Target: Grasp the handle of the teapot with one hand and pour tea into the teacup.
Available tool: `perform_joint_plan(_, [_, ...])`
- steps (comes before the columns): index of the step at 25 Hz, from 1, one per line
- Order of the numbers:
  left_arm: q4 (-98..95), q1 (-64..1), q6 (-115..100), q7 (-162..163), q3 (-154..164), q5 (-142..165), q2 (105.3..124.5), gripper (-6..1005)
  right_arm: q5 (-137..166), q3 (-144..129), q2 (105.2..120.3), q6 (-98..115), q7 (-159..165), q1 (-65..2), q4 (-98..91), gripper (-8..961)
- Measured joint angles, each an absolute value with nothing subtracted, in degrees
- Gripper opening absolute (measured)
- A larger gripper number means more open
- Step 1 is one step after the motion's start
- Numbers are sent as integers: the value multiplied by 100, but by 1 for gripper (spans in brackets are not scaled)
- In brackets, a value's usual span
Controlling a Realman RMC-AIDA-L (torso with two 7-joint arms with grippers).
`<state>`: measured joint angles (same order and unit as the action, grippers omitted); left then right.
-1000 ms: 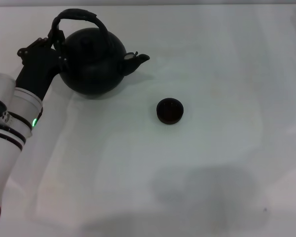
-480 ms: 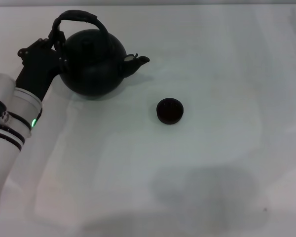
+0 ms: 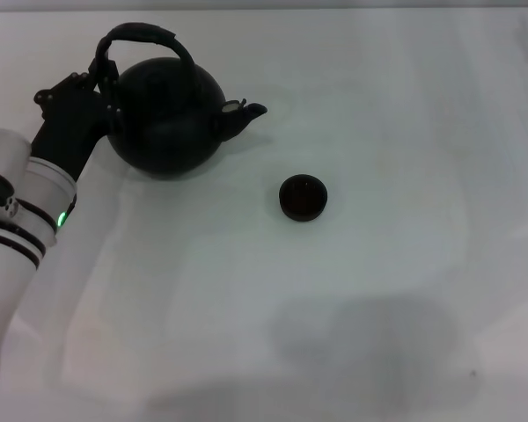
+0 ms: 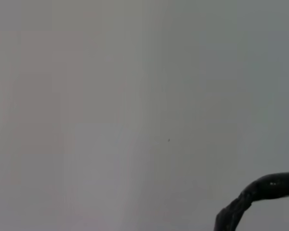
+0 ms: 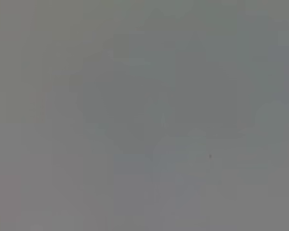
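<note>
One arm is at work: the left claw (image 3: 99, 81) sits at the far left of the white surface (image 3: 378, 290), pressed against the left foot of the handle (image 3: 141, 35) where it joins the teapot (image 3: 165, 114). Its fingers are clamped on that handle; the dark claw merges with the dark pot. The teapot stands at far left, its spout pointing right. The teacup (image 3: 303, 197) stands alone, to the right of the pot and nearer than it, well apart from the spout. Judged from this, the pour requires carrying the pot rightward and nearer, at an angle to the line the spout takes, then tipping it spout-down over the cup. The left wrist view shows only a curved piece of the handle (image 4: 260, 192) against bare surface. No right claw appears in any view.
</note>
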<state>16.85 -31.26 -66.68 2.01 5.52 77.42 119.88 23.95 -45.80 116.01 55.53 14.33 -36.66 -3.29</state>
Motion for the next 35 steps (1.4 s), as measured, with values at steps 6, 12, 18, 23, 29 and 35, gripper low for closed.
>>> perform_joint_plan(6, [1685, -3145, -6594, 203, 531, 7732, 11981, 154, 2400, -4589, 11598, 5549, 1433, -3665, -340, 860])
perform_joint_plan(12, [1685, -3146, -6627, 203, 544, 7741, 11979, 256, 2383, -4592, 11595, 5546, 1433, -3665, -348, 860])
perform_joint_plan(18, [1694, -3139, -6649, 202, 568, 7747, 11979, 430, 2382, -4593, 11593, 5546, 1433, -3665, -351, 860])
perform_joint_plan(23, [1687, -2980, -6849, 211, 589, 7763, 11979, 590, 2381, -4560, 11593, 5545, 1431, -3665, -341, 860])
perform_joint_plan(29, [1665, -2738, -7183, 215, 589, 7752, 11978, 851, 2381, -4562, 11592, 5545, 1430, -3639, -351, 860])
perform_joint_plan(35, [1613, -2561, -7438, 228, 589, 7767, 11971, 851, 2381, -4582, 11601, 5545, 1432, -3607, -365, 860])
